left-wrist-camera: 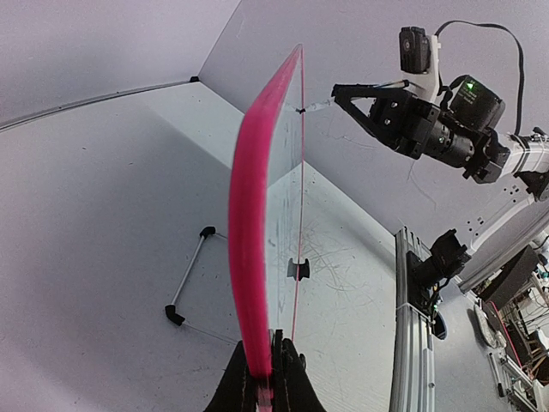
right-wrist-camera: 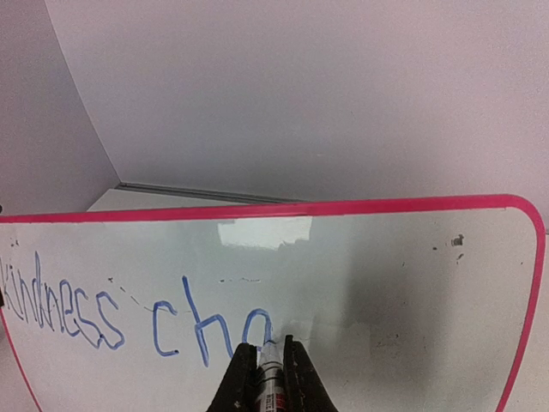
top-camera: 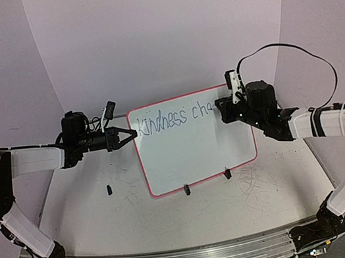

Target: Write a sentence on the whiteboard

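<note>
the glossy white rectangular whiteboard point(top-camera: 197, 155) with a thin pink-red frame stands upright on the scuffed white counter point(top-camera: 87, 214), on two black clip feet point(top-camera: 186, 190). its long axis runs left to right, and its face is toward the arms. the blue handwritten sentence point(right-wrist-camera: 103, 318) reads "kindness cha". the left jaws clamp its left edge. the right jaws grip a white marker point(right-wrist-camera: 271, 382), tip on the last letter. open counter lies in front.

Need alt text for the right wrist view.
Right gripper, shut on a marker, holds its tip to the pink-red-framed whiteboard at the end of a blue sentence reading "kindness cha". A pale wall stands behind.
</note>
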Controlling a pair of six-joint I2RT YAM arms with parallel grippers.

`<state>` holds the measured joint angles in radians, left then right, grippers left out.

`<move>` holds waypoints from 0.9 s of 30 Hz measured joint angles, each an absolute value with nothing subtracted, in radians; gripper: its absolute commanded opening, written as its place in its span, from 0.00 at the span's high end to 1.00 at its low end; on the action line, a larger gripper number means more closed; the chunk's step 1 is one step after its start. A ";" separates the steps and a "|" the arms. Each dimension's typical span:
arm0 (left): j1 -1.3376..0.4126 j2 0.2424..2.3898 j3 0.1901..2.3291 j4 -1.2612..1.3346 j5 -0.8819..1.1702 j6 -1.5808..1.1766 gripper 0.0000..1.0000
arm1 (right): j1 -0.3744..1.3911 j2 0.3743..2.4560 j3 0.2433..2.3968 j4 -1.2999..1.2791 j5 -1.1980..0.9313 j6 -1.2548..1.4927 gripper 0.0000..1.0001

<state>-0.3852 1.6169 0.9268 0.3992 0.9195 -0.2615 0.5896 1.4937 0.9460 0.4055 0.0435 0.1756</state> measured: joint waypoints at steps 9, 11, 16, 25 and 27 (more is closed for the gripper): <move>-0.385 1.617 0.927 0.400 0.921 -0.260 1.00 | 0.583 1.453 0.917 0.377 0.042 0.174 1.00; -0.385 1.617 0.927 0.400 0.921 -0.259 1.00 | 0.580 1.438 0.916 0.378 0.036 0.173 1.00; -0.385 1.617 0.927 0.400 0.921 -0.258 1.00 | 0.576 1.432 0.923 0.387 0.024 0.170 1.00; -0.385 1.617 0.927 0.400 0.921 -0.258 1.00 | 0.576 1.469 0.953 0.395 0.013 0.169 1.00; -0.385 1.617 0.927 0.400 0.921 -0.258 1.00 | 0.576 1.470 0.956 0.397 0.015 0.169 1.00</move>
